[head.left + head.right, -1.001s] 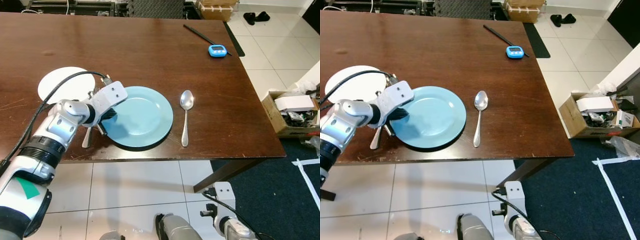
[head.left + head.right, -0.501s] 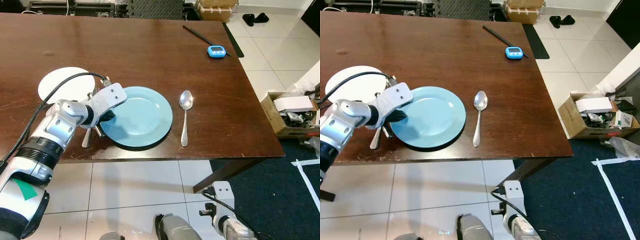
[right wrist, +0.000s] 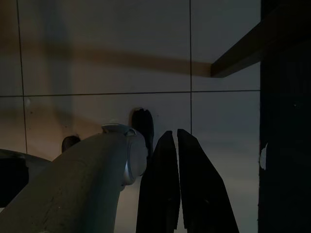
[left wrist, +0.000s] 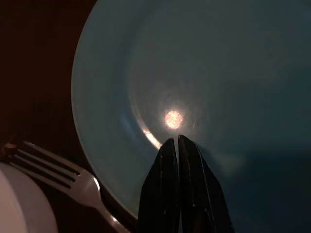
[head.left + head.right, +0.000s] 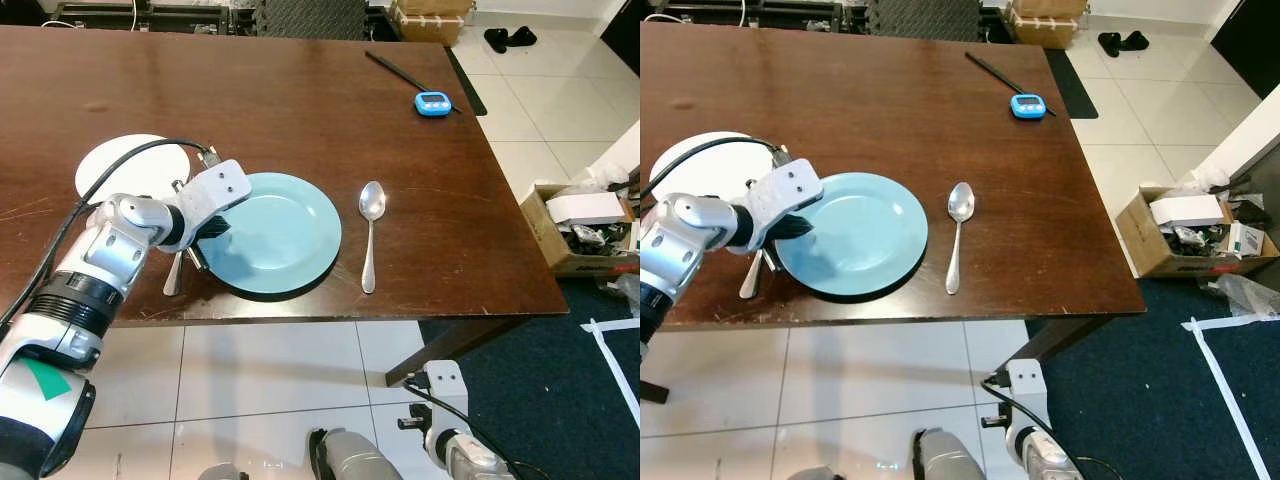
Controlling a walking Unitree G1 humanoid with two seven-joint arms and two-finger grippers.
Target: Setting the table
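Near the worktop's (image 5: 300, 110) front edge: fork (image 5: 174, 272) wedged between blue plate (image 5: 275, 235) and white plate (image 5: 125, 165); open wood between blue plate and spoon (image 5: 371, 233).

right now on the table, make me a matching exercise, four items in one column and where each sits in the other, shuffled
Items:
1. blue plate
2. spoon
3. fork
4. blue timer

Places:
A. far side of the table, beside a black stick
B. under the left gripper
C. right of the plate
D. between the plate and the white disc

Pairs: 1-B, 2-C, 3-D, 4-A
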